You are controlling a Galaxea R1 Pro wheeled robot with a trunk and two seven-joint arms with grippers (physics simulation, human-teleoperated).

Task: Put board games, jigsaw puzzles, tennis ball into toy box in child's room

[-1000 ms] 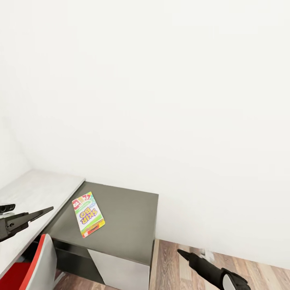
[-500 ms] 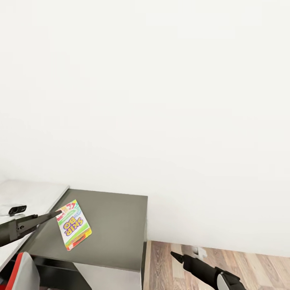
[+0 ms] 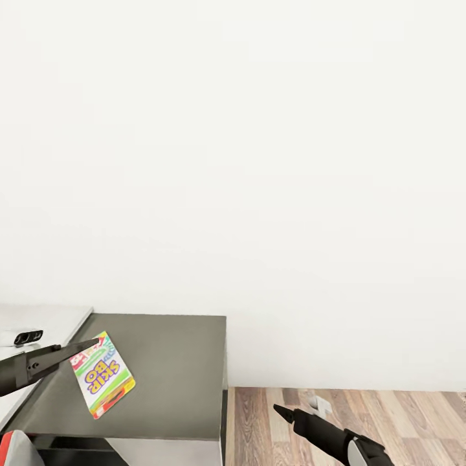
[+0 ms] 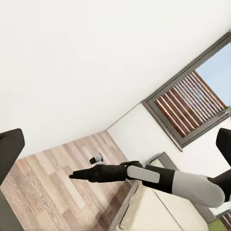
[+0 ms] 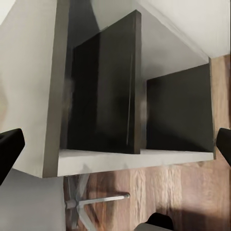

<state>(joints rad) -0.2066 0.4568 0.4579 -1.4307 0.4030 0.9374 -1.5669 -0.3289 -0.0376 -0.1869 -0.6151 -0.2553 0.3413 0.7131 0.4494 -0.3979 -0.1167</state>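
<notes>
1. The SKIP BO board game (image 3: 101, 375) lies flat on the lower dark grey section of the bench (image 3: 175, 362), skewed to its edges. It sits just ahead of the left pincer (image 3: 81, 347), whose tip overlaps the box's far corner in the head view. I cannot tell whether it touches the box or hangs above it. If it comes in low, I judge it could push the box along the smooth top instead of gripping it.

2. The box is thin and flush with the surface, so there is little for fingers to get under. A grasp from above may slip off or pin it down.

3. In the head view the left pincer reads as one tapered dark point, but it is wide open: the wrist view shows dark finger edges at the frame sides.

4. The right pincer (image 3: 282, 411) hangs well to the side of the box, beyond the bench end, above the wood floor (image 3: 388, 414). It appears empty, its opening unclear. Swinging inward, it could strike the bench end.

5. The toy box is out of sight from here, so the carry will need a turn, and a weak hold may drop the game.
</notes>
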